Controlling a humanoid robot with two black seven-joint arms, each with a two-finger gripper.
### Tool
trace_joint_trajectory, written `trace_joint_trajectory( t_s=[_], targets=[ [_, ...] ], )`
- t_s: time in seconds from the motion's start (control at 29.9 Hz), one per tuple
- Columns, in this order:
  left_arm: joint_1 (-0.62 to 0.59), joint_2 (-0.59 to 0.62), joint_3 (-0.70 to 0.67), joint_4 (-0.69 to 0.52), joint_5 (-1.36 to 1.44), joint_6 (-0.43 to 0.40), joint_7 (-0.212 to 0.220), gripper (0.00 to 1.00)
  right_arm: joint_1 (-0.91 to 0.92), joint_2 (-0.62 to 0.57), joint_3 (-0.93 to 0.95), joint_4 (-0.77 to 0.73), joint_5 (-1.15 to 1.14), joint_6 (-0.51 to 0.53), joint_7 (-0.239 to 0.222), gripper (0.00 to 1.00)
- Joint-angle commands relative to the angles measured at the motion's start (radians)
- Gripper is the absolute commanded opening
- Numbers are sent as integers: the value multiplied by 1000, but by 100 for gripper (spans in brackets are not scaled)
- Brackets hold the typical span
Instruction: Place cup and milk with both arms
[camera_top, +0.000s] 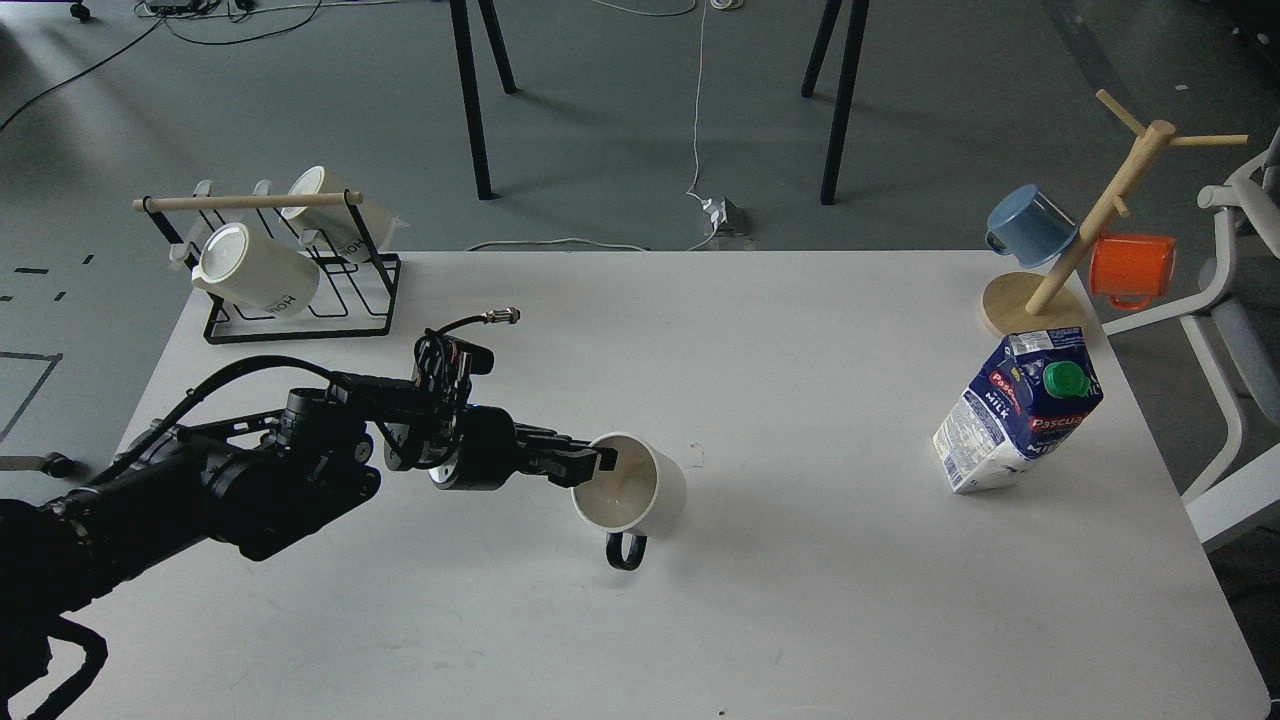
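At our left fingers, clamped on the near rim of the cup with one tip hidden inside, the milk stands well right on the worktop.

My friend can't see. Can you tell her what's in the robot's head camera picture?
The robot's left gripper pinches the rim of a cream cup on a white table, one finger inside it. A blue and white milk carton stands far to the right, untouched, and the right arm is out of sight.
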Motion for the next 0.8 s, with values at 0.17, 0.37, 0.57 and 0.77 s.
trace_joint_trajectory(
  t_s=[0.17, 0.37, 0.57, 0.77],
  targets=[
    [-2, 9, -3, 0, -5, 0, 0, 36, -4, 2, 0, 0, 0, 0, 2, 99],
    [-5, 69, -54, -12, -97, -3, 0, 56, -6, 1, -1, 14, 1, 0, -6, 99],
    [-2, 150, -179, -49, -414, -5, 0, 73, -33, -15, 15, 25, 37, 0, -11, 99],
    [48, 346, -262, -182, -796, -5, 0, 82, -156, -107, 11, 128, 152, 0, -29, 99]
  ],
)
